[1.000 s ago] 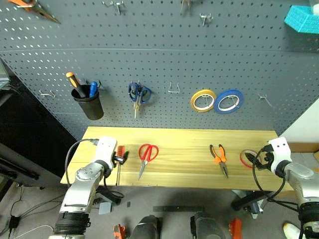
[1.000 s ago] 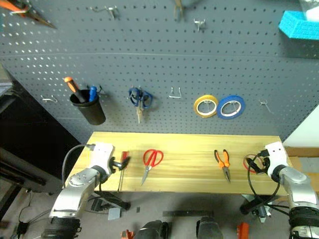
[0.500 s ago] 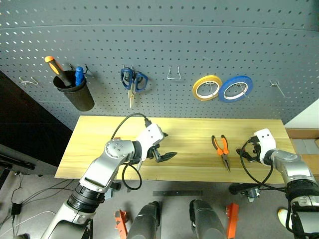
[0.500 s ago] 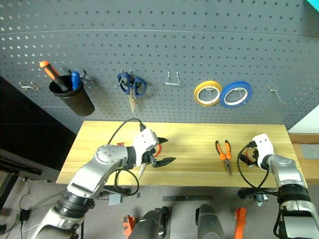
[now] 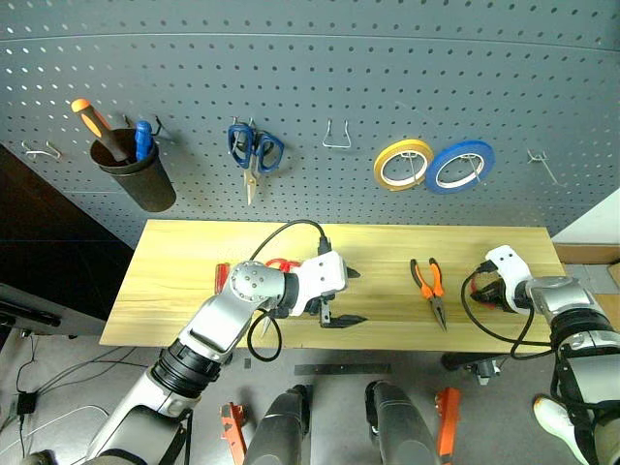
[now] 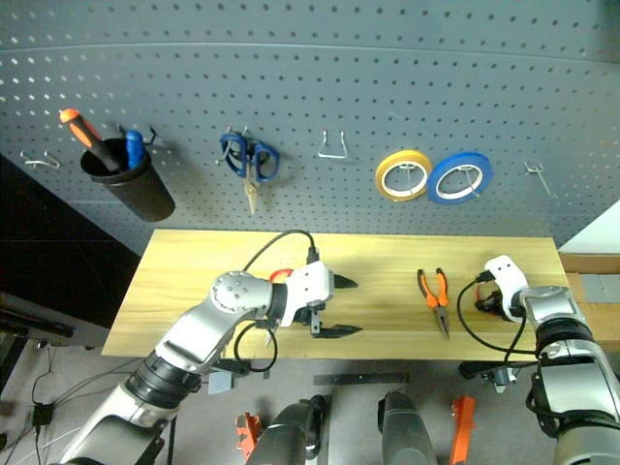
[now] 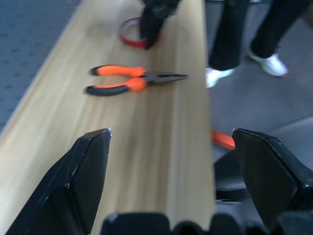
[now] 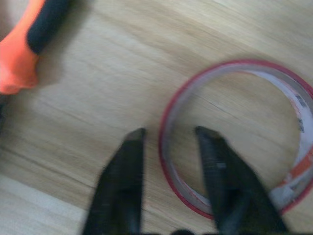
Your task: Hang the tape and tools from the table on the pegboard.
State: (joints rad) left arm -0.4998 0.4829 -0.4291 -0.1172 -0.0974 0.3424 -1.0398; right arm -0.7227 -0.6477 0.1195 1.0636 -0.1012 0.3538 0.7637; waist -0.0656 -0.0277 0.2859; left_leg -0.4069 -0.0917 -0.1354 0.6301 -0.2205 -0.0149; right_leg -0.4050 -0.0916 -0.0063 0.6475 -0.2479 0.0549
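We see a black cup point(image 5: 133, 180) holding an orange-handled screwdriver point(image 5: 95, 122), then blue-handled scissors point(image 5: 253, 152), a yellow tape roll point(image 5: 403, 164) and a blue tape roll point(image 5: 460, 167).

Bare table point(image 5: 383, 305) separates the left claw point(image 5: 347, 296) from the pliers point(image 5: 427, 287) (nothing between).

pliers point(image 5: 427, 284) on table point(image 5: 174, 266), tape point(image 7: 133, 39) right, pegboard point(image 5: 310, 68) behind
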